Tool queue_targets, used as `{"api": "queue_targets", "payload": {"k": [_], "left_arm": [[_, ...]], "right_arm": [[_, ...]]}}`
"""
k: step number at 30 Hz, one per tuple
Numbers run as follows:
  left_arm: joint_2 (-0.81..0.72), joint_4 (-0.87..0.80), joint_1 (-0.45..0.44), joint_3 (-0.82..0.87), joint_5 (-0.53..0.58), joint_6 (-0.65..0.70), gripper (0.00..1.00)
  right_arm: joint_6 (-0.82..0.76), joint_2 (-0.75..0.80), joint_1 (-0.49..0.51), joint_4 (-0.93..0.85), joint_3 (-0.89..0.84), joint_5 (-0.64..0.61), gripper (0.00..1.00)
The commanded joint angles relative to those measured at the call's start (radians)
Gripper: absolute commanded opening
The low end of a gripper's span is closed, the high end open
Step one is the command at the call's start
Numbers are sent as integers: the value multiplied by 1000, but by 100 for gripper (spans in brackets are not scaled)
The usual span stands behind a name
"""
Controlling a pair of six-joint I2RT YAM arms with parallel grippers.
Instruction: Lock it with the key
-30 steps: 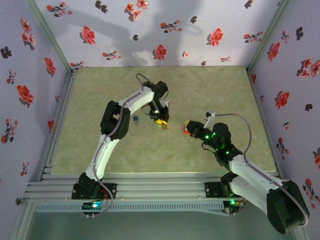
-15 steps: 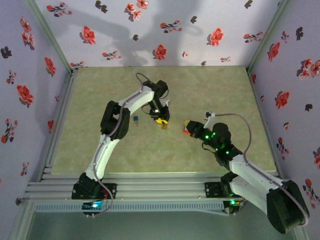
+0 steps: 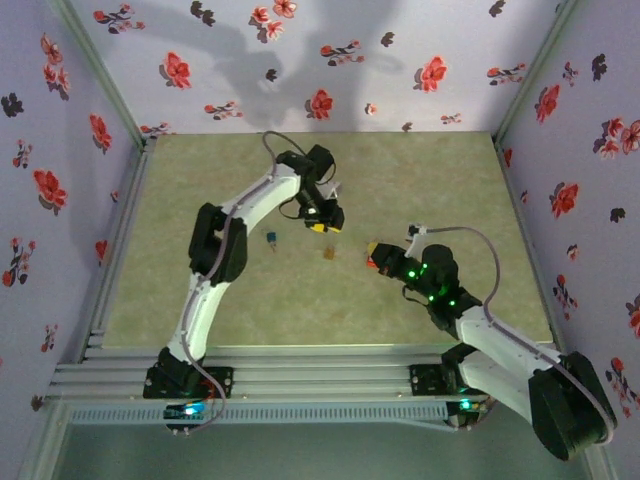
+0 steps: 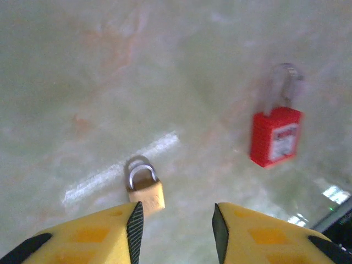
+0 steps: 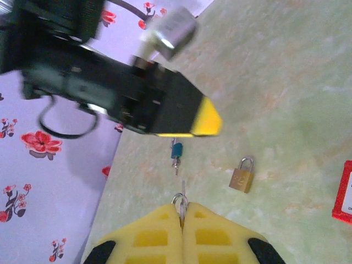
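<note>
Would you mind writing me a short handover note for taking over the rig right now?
Left gripper: open, empty, near the brass padlock, not touching it.
Right gripper: shut on a small key.
The brass padlock and red padlock lie apart on the table; a small blue padlock with a key in it lies near them.
Done: key gripped. Left: insert it in a padlock and turn.

Probably a lab test booth: flower-papered walls [image 3: 330,70] enclose the table [image 3: 160,230]

Lilac flowered walls [image 3: 230,60] enclose a mottled green table [image 3: 450,180].
</note>
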State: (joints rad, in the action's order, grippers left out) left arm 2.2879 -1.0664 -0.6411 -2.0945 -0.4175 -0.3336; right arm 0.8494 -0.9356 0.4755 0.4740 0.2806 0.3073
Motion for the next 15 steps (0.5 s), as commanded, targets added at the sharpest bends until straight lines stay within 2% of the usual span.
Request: {"api": "queue_targets", "payload": {"k": [1, 5, 15], "left_arm": [[-162, 84, -5, 82, 20, 8, 43], [-346, 214, -6, 246, 94, 1, 44], [-798, 584, 25, 721, 155, -12, 67]], "right_arm": [[6, -13, -8, 51, 18, 15, 0], [0, -43, -6, 65, 18, 17, 0], [-81, -86, 51, 11, 54, -25, 0]]}}
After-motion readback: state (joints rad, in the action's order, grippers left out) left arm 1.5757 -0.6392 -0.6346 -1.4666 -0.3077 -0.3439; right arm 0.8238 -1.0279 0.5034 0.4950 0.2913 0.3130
